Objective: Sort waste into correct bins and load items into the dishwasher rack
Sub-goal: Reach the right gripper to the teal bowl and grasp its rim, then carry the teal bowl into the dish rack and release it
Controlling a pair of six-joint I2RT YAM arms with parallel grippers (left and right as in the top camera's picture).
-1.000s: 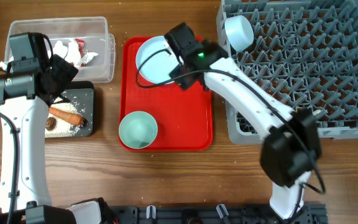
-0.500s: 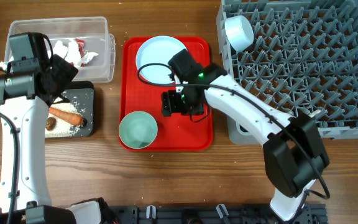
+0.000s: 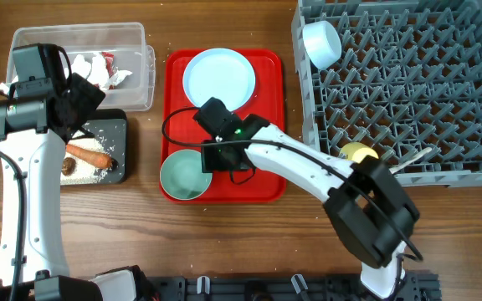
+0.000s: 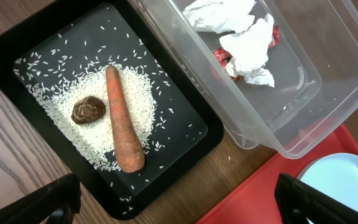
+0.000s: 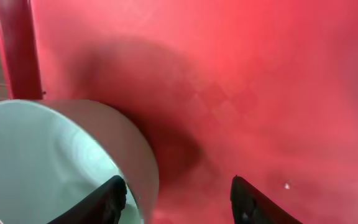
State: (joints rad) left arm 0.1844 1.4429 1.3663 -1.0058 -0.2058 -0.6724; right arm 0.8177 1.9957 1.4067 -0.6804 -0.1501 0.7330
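The mint green bowl sits at the front of the red tray. My right gripper is open low over the tray, its fingers straddling the bowl's right rim. The pale blue plate lies at the tray's back. The small pale blue bowl lies in the grey dishwasher rack; the yellow cup shows at its front edge. My left gripper is open and empty above the black tray holding rice, carrot and brown lump.
The clear tub behind the black tray holds crumpled white-and-red paper scraps. Bare wooden table lies in front of the trays. The right arm stretches from the front right across the tray.
My right gripper has moved from the plate at the tray's back down toward the front and left, and now sits at the mint green bowl's rim. The yellow cup has come into view. The left arm is still.
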